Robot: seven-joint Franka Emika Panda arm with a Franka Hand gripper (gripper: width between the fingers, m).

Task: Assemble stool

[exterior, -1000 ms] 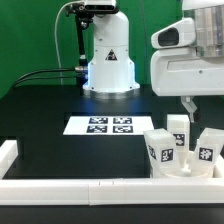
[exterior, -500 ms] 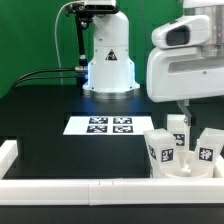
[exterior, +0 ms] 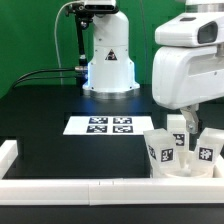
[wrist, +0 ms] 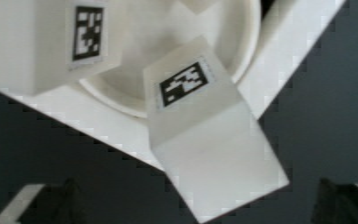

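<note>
The stool's parts stand clustered at the exterior view's lower right. The round white seat lies flat there, with tagged white legs standing on or around it. My gripper hangs just above the cluster. In the wrist view one leg with a tag lies across the seat's rim, and its end reaches between my dark fingertips. The gripper is open and clear of the leg on both sides. Another tagged leg shows further off.
The marker board lies flat mid-table. White border rails run along the front and the exterior view's left. The arm's base stands at the back, with a black cable beside it.
The hand has turned over the cluster of legs at about the same height. The jaws have stayed open. The stool parts have not moved.
</note>
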